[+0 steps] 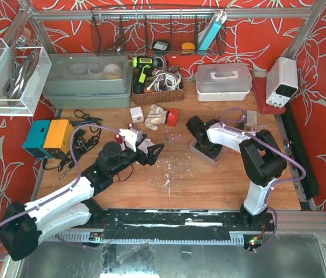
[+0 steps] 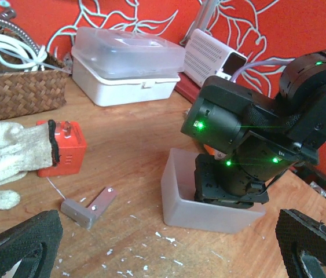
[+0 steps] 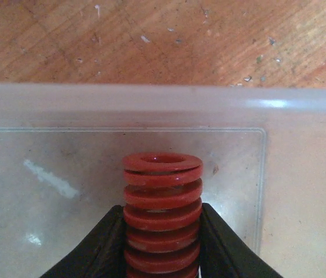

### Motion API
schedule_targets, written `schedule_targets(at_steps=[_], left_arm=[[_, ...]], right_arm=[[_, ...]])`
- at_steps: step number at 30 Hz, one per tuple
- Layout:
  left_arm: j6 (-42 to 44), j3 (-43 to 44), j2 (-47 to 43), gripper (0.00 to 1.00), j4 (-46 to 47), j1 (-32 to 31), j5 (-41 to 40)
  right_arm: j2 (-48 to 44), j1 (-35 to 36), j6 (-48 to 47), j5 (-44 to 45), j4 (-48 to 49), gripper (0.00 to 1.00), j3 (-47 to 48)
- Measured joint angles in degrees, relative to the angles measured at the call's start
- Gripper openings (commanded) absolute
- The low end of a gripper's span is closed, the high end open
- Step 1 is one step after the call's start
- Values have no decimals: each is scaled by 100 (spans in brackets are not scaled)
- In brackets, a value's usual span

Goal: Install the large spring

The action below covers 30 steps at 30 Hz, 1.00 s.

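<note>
- right jaws: clamped on the spring [image 3: 163,214], one black finger [image 3: 99,249] on each side, both touching the coils.
- spring: red. Its axis runs across my fingers, and the open ring end points to the top of the right wrist view, its face tilted toward the cam.
- can't tell whether the spring touches the floor of the bin.
- bin: clear plastic and shallow, sitting on the bench [image 1: 209,179] right of centre. There's a white scuff [image 3: 50,178] on its floor, left of the spring.
- from the left wrist cam, my right arm [image 2: 249,133] has its head down inside the bin with green LEDs lit. The spring is hidden from that side.
- left jaws: wide, nothing between them. The fingertips [image 2: 18,243] sit at the bottom corners of that view, above the bench and facing the bin.
- top cam: left arm [image 1: 64,202] runs diagonally out to mid-bench. Its jaws are well apart from the bin, on its left.
- bench in front of the left jaws: small metal bracket [image 2: 90,205] lying flat, with white chips [image 2: 134,255] scattered near it.
- behind the bracket: red block [image 2: 64,147] with two prongs on top. A glove [image 2: 6,159] touches its left side.
- back of the bench: white lidded box [image 2: 128,69], with a wicker basket [image 2: 18,92] to its left.
</note>
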Motion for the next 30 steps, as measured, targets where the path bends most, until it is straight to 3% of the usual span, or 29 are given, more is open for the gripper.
schedule_targets(at_steps=[9, 17, 25, 30], left_arm=[[20, 0, 11, 100, 0, 0, -13], [20, 0, 96, 100, 0, 0, -46], [13, 0, 278, 100, -33, 0, -111], [-48, 17, 424, 100, -87, 0, -164]], right_arm=[[0, -11, -44, -7, 107, 15, -4], [-258, -11, -365, -13, 190, 9, -105], [-1576, -11, -1255, 46, 601, 6, -544], [-2583, -11, -2380, -35, 1248, 5, -1093]])
